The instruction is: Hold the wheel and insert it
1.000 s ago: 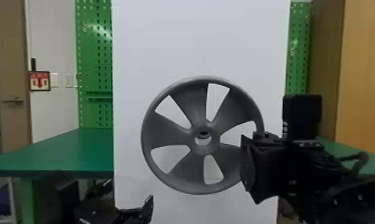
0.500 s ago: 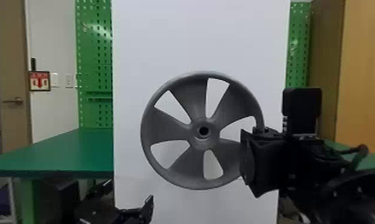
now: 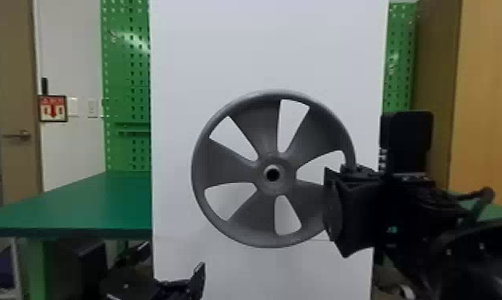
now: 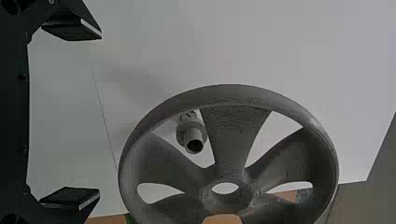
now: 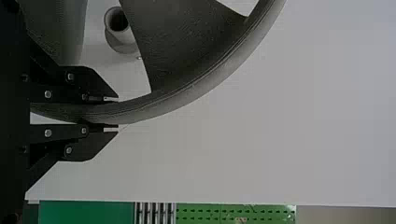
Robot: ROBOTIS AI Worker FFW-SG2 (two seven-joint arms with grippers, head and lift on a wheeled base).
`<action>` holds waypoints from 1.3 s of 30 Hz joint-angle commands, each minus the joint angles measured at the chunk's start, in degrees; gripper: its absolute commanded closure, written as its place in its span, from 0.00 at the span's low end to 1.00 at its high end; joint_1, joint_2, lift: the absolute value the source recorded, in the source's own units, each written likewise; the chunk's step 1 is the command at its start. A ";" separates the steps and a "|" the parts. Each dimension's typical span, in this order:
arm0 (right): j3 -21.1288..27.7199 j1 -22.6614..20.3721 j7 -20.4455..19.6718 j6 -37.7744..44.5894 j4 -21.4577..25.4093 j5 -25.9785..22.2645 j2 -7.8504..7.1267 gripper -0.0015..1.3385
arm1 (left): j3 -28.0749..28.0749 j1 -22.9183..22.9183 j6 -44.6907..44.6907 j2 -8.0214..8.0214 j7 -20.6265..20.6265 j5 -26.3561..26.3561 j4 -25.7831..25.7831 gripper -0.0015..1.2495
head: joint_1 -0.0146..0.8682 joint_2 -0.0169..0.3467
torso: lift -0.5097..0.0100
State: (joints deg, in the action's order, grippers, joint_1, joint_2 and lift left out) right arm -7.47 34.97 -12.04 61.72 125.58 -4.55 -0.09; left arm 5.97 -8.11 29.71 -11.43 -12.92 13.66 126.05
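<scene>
My right gripper [image 3: 337, 199] is at the right side of the grey wheel [image 3: 242, 159], which hangs upright before a white board. In the right wrist view my right gripper [image 5: 112, 114] is shut on the rim of the wheel [image 5: 187, 93]. A grey hollow peg [image 5: 119, 30] stands out from the board behind the wheel. The left wrist view has the peg [image 4: 192, 135] seen through an opening between spokes, apart from the hub. Low at the left is my left gripper [image 3: 178, 283]; its fingers stand wide apart in the left wrist view, the gripper [image 4: 72, 114] holding nothing.
The white board [image 3: 269, 52] stands upright behind the wheel. A green table [image 3: 86, 203] extends to its left, with a green pegboard [image 3: 126, 60] behind. Wooden panelling [image 3: 489, 99] rises at the right.
The wheel has risen slightly, so that its hub hole lines up better with the peg in the head view. The right gripper has shifted slightly with it; the left arm has kept still.
</scene>
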 commanded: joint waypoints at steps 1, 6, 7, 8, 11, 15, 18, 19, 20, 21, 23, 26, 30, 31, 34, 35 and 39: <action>-0.09 0.10 0.00 -0.02 -0.25 0.07 0.00 0.87 | 0.10 0.02 0.00 0.00 0.00 0.05 -0.02 0.08 | 0.13 0.09 | 0.13; -0.36 0.19 0.00 -0.11 -0.51 0.24 0.00 0.87 | 0.01 0.02 0.00 0.00 0.00 0.05 -0.02 0.08 | 0.13 0.09 | 0.13; -0.44 0.19 0.00 -0.11 -0.60 0.24 0.00 0.87 | 0.01 0.02 0.00 0.00 0.00 0.05 -0.02 0.08 | 0.13 0.09 | 0.13; -0.44 0.19 0.00 -0.11 -0.60 0.33 0.00 0.87 | 0.01 0.02 0.00 0.00 0.00 0.05 -0.02 0.08 | 0.13 0.09 | 0.13; -0.44 0.28 0.00 -0.11 -0.69 0.42 0.00 0.87 | 0.01 0.11 0.00 0.00 0.00 0.05 -0.02 0.08 | 0.13 0.09 | 0.13; -0.44 0.36 0.00 -0.11 -0.69 0.51 0.00 0.87 | 0.01 0.11 0.00 0.00 0.00 0.05 -0.11 0.08 | 0.13 0.09 | 0.13; -0.44 0.36 0.00 -0.11 -0.69 0.51 0.00 0.87 | 0.01 0.11 0.00 0.00 0.00 0.05 -0.11 0.08 | 0.13 0.09 | 0.13; -0.44 0.36 0.00 -0.11 -0.77 0.51 0.00 0.87 | 0.01 0.11 0.00 0.00 0.00 0.05 -0.02 0.08 | 0.13 0.09 | 0.13; -0.44 0.36 0.00 -0.11 -0.77 0.60 0.00 0.87 | 0.01 0.11 0.00 0.00 0.00 0.05 -0.02 0.08 | 0.13 0.09 | 0.13; -0.44 0.36 0.00 -0.11 -0.86 0.60 0.00 0.87 | 0.01 0.11 0.00 0.00 0.00 0.05 -0.11 0.08 | 0.13 0.09 | 0.13; -0.44 0.36 0.00 -0.20 -0.86 0.68 0.00 0.87 | 0.01 0.11 0.00 0.00 0.00 0.05 -0.02 0.08 | 0.13 0.09 | 0.13; -0.44 0.36 0.00 -0.28 -1.04 0.68 0.00 0.87 | 0.01 0.11 0.00 0.00 0.00 0.05 -0.11 0.08 | 0.13 0.09 | 0.13; -0.36 0.36 0.00 -0.37 -1.39 0.68 0.00 0.87 | 0.01 0.11 0.00 0.00 0.00 0.05 -0.02 0.08 | 0.13 0.09 | 0.13; -0.36 0.36 0.00 -0.55 -1.57 0.68 0.09 0.87 | 0.01 0.11 0.00 0.00 0.00 0.05 -0.02 0.08 | 0.13 0.09 | 0.13; -0.36 0.28 0.00 -1.34 -2.09 0.68 0.09 0.87 | 0.01 0.11 0.00 0.00 0.00 0.05 -0.11 0.08 | 0.13 0.09 | 0.13; -0.36 0.36 0.00 -1.52 -2.27 0.68 0.14 0.87 | -0.08 0.11 0.00 0.00 0.00 0.05 -0.11 0.08 | 0.13 0.09 | 0.13; -0.36 0.89 0.00 -1.52 -2.97 0.68 0.14 0.87 | -0.08 0.11 0.00 0.00 0.00 0.05 -0.11 0.08 | 0.13 0.09 | 0.13</action>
State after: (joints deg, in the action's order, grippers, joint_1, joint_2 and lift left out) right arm -7.81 35.38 -12.04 60.38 123.34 -3.87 -0.01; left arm 5.92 -8.00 29.71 -11.43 -12.92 13.71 125.99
